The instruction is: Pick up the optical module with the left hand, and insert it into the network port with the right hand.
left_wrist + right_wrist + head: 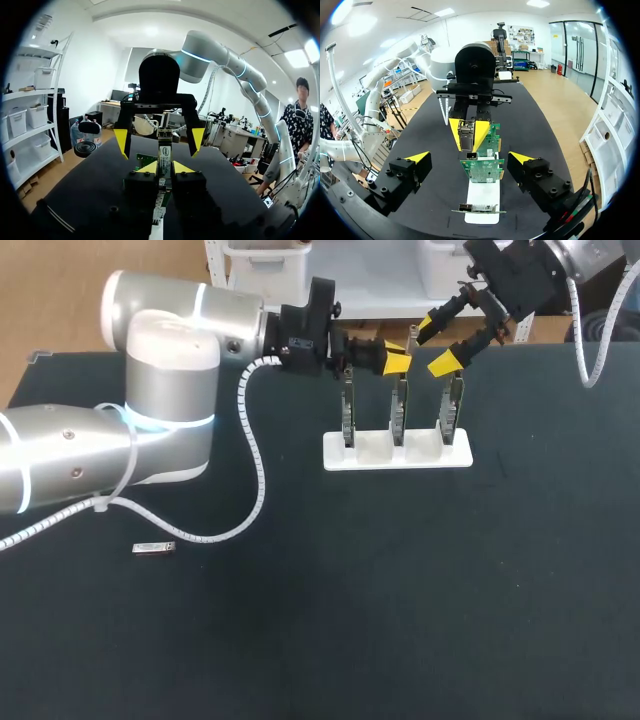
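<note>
Overall three cards, one clamped module

Dark table — a white stand of three upright boards sits under the left gripper and right gripper; a small silver part lies well apart from both
</note>
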You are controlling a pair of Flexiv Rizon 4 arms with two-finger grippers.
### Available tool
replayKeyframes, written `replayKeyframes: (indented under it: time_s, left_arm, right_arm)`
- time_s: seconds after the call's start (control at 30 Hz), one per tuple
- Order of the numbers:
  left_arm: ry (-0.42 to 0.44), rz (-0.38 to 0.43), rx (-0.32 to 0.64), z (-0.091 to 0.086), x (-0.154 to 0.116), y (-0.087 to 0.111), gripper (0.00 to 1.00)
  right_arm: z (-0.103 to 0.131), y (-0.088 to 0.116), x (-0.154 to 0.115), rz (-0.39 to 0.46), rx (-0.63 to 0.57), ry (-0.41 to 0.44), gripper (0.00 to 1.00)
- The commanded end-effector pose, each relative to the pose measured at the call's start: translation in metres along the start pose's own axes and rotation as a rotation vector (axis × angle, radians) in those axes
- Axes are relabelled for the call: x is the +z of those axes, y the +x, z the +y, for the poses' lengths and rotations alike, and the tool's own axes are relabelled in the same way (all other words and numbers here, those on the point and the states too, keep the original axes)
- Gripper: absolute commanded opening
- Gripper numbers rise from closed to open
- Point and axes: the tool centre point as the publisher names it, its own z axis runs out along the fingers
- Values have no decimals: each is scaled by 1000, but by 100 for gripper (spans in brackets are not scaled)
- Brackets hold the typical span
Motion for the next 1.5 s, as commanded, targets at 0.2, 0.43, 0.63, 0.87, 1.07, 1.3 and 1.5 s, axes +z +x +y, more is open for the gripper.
replayKeyframes:
  time_s: [0.2,0.43,0.63,0.87,1.07,1.3,1.5]
  left_arm:
    - [2,1,0,1,0,0,0]
    - [2,1,0,1,0,0,0]
    - [2,1,0,1,0,0,0]
    - [2,1,0,1,0,0,0]
    - [2,1,0,1,0,0,0]
    - [2,1,0,1,0,0,0]
    - [2,1,0,1,0,0,0]
  right_arm:
    - [1,0,0,0,0,2,100]
    - [2,2,-15,7,8,57,100]
    - [0,-8,-24,-15,-14,91,100]
    - [-1,-22,-20,-53,-48,85,100]
    - [0,-27,-11,-68,-61,64,100]
    - [2,-35,-6,-75,-74,38,100]
    - [3,-36,-3,-75,-73,46,100]
